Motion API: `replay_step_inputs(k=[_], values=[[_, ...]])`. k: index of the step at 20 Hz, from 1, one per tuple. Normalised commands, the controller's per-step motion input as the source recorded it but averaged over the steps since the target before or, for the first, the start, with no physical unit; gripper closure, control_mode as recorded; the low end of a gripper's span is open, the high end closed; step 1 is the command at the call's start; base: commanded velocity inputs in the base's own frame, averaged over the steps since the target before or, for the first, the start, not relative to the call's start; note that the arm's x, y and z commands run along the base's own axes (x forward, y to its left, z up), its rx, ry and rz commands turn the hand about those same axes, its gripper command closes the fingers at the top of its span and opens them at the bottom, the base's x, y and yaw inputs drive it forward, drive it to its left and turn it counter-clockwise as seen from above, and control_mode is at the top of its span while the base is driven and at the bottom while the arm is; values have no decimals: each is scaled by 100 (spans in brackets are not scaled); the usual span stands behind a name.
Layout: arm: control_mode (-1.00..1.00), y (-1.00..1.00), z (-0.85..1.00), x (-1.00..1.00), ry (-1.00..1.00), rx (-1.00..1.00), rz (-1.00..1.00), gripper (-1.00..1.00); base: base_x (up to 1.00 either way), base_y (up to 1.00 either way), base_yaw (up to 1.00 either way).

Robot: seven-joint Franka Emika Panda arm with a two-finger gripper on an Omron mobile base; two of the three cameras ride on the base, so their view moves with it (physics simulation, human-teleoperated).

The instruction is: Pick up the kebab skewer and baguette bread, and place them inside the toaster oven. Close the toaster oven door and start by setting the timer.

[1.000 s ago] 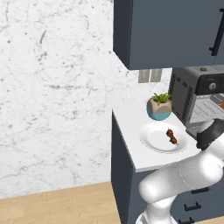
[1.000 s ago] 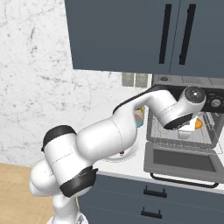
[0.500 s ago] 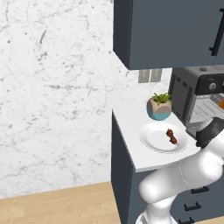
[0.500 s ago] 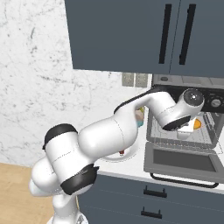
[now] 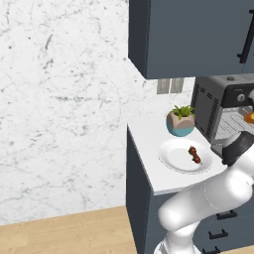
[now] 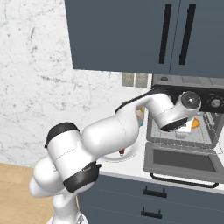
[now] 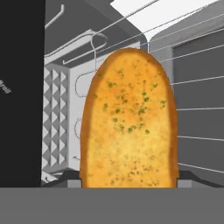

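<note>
The baguette bread (image 7: 129, 122), a golden-orange oval loaf, stands upright between my fingertips (image 7: 72, 181) and hides most of the hand view. My gripper (image 6: 187, 127) reaches into the open cavity of the dark toaster oven (image 6: 175, 84), shut on the baguette bread (image 6: 195, 124) just above the silver wire rack (image 6: 175, 142). The toaster oven door (image 6: 181, 162) hangs folded down flat in front. The kebab skewer (image 5: 194, 155) lies on the white plate (image 5: 173, 158) left of the toaster oven (image 5: 206, 109).
A potted plant (image 5: 181, 120) in a teal bowl stands behind the plate, beside the oven's vented side. Dark blue-grey upper cabinets (image 6: 131, 35) hang close above the oven. The counter edge (image 5: 149, 178) drops off at the left.
The hand and the bread have hardly moved inside the oven, at most a slight drift to the left. The jaws hold the same width.
</note>
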Motion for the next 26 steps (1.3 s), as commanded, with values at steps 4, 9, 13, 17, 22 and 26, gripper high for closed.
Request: replay_step_inputs(k=[4, 9, 13, 17, 22, 26], values=[[-100, 0, 0, 23, -3, 0, 0, 100, 0, 0, 0], [-100, -2, 0, 18, -3, 0, 0, 100, 0, 0, 0], [-100, -8, 0, 21, -4, 0, 0, 100, 0, 0, 0], [-100, -16, 0, 26, -4, 0, 0, 100, 0, 0, 0], [-100, -1, -4, 14, -2, 0, 0, 100, 0, 0, 0], [-100, 0, -1, 4, 0, 0, 0, 100, 0, 0, 0]])
